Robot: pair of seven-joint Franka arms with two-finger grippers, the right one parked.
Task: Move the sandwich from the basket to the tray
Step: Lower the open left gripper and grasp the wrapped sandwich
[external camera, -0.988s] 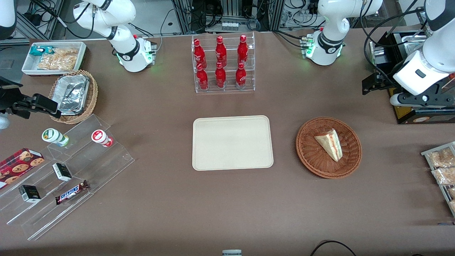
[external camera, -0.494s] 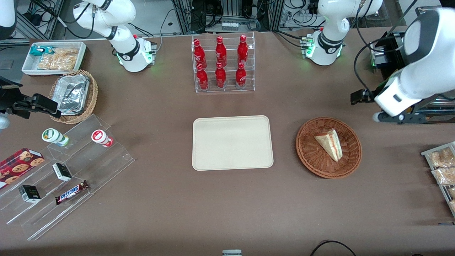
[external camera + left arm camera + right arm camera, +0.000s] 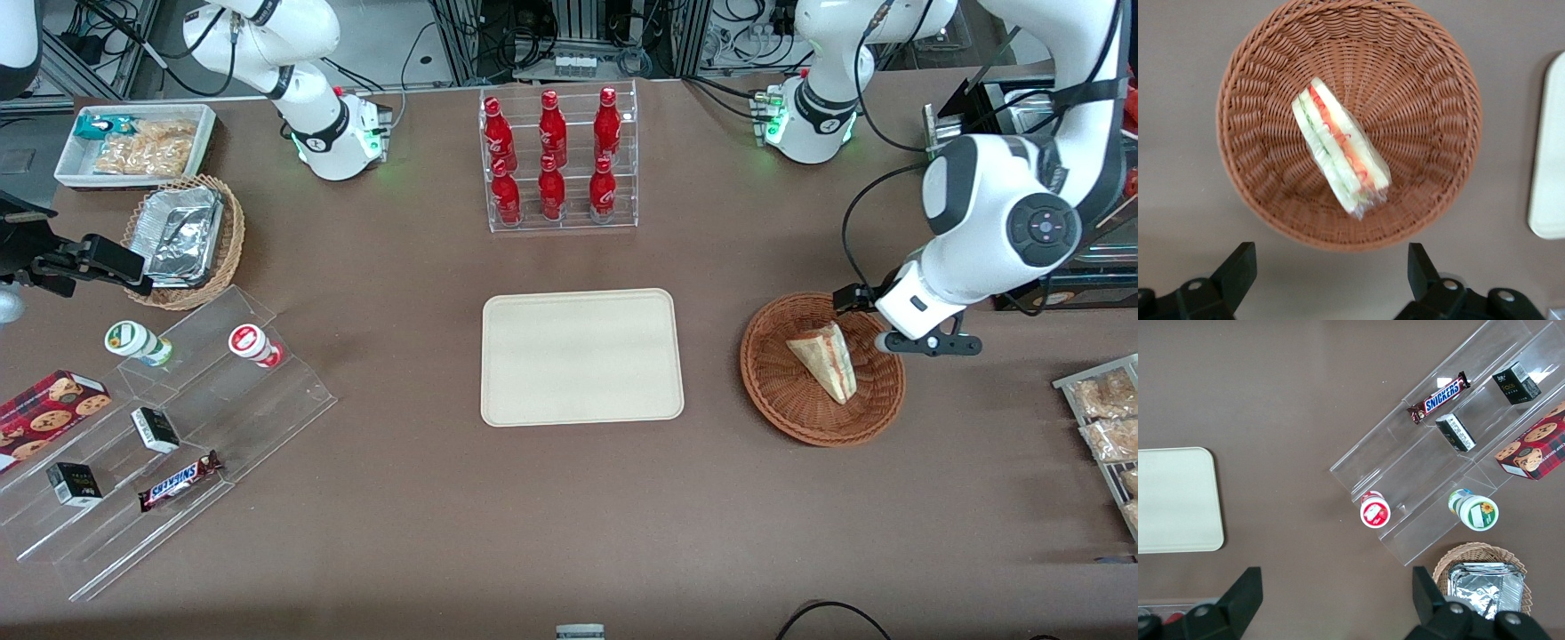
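The sandwich [image 3: 825, 360], a pale wedge with red, orange and green layers, lies in the round reddish-brown basket [image 3: 772, 400]. The cream tray [image 3: 582, 356] lies flat beside the basket, toward the parked arm's end, with nothing on it. My left gripper [image 3: 898, 324] hangs above the basket's rim at the working arm's end, apart from the sandwich. In the left wrist view the gripper [image 3: 1330, 260] is open and holds nothing. Its fingers stand over bare table just outside the basket [image 3: 1431, 87]. The sandwich [image 3: 1338, 148] and the tray's edge [image 3: 1548, 167] also show there.
A clear rack of red bottles [image 3: 560, 160] stands farther from the front camera than the tray. Snack bags [image 3: 1107, 418] and a black stand [image 3: 1049, 289] sit at the working arm's end. A stepped acrylic shelf [image 3: 178, 427] and a foil-filled basket [image 3: 182, 240] sit at the parked arm's end.
My left arm has swung in from the working arm's end of the table toward the basket, and the gripper now hangs over the basket's rim. The sandwich, basket and tray have not moved.
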